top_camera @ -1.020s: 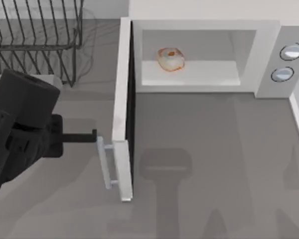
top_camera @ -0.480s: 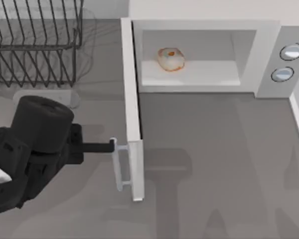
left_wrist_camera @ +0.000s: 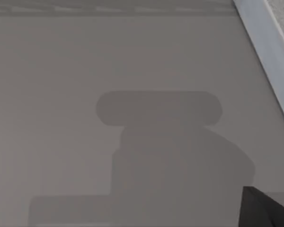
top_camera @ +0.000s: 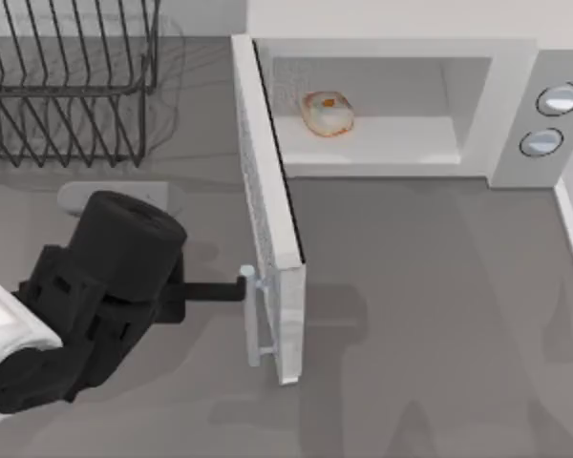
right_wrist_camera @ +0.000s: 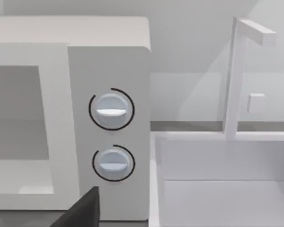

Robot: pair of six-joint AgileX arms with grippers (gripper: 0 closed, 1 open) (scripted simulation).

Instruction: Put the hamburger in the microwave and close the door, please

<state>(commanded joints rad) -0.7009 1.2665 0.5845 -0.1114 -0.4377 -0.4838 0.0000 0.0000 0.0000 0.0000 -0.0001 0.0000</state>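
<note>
The hamburger (top_camera: 327, 113) lies inside the microwave (top_camera: 392, 52), on the left part of the cavity floor. The door (top_camera: 267, 219) stands only a little way shut, hinged at the cavity's left side, its free edge angled toward the table's front. Its silver bar handle (top_camera: 253, 324) faces left. My left gripper (top_camera: 241, 286) reaches in from the left, its black tip against the door's outer face at the handle's upper end. The left wrist view has the grey tabletop close up under a shadow. A dark corner of my right gripper (right_wrist_camera: 83, 210) shows near the microwave's knobs (right_wrist_camera: 111, 109).
A black wire dish rack (top_camera: 67, 76) stands at the back left. A flat white part of my left arm shows behind the gripper. A white sink (right_wrist_camera: 227, 189) with a tall faucet (right_wrist_camera: 236, 75) sits right of the microwave.
My left arm has moved to the right, pushing on the door at its handle. The door has swung from straight out toward the cavity. The hamburger has not moved.
</note>
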